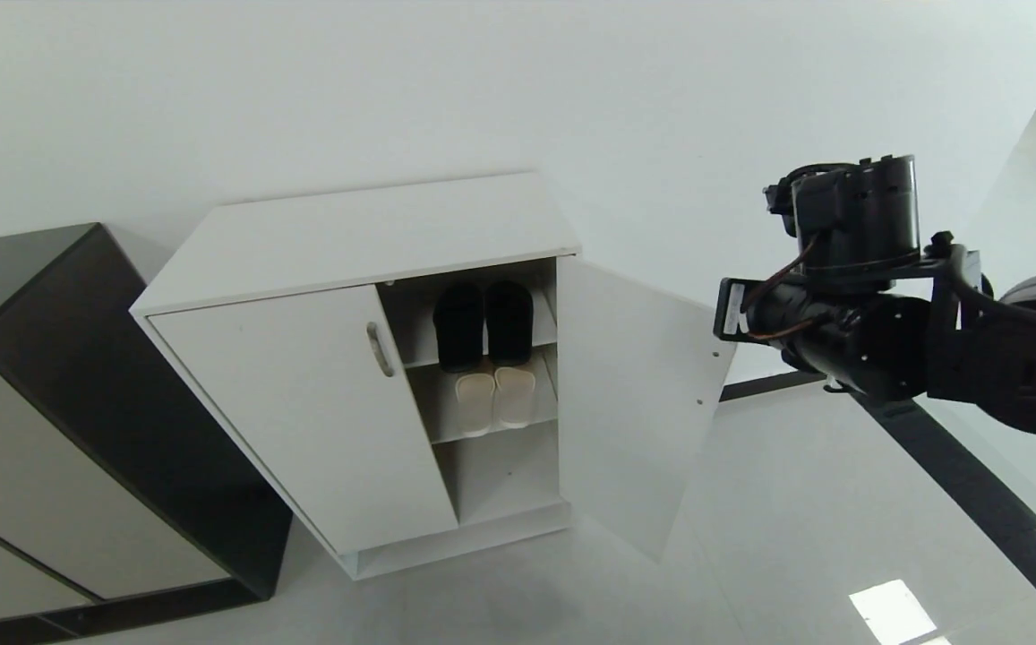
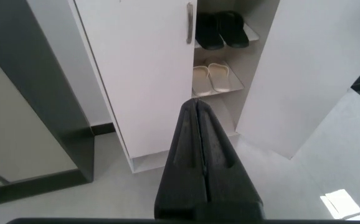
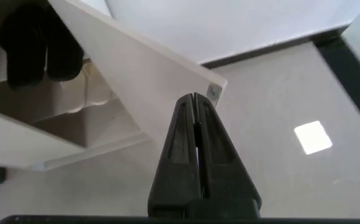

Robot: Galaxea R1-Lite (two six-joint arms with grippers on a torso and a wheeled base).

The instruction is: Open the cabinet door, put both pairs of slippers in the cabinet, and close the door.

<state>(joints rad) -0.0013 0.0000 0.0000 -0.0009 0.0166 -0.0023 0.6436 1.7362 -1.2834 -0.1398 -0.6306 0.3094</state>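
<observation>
Floor [image 1: 795, 502]: pale, white wall [image 1: 482, 90] behind.
Cabinet [image 1: 365, 233]: right door [image 1: 634, 403] open, left door [image 1: 303, 403] shut.
Black slippers [image 1: 483, 324]: upper shelf [image 1: 415, 360].
Cream slippers [image 1: 495, 399]: middle shelf [image 1: 443, 436].
Left gripper [image 2: 197, 106]: fingers pressed together.
Right gripper [image 3: 195, 99]: pressed together, near open door.

Left gripper [image 2: 197, 107] and right gripper [image 3: 195, 99] closed, empty; right arm [image 1: 849, 331] aloft.

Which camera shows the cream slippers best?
The head view: both cream slippers lie in plain sight on the middle shelf, below the black pair. The left wrist view shows both, at a slant. The right wrist view catches a pale glimpse past the open door.
</observation>
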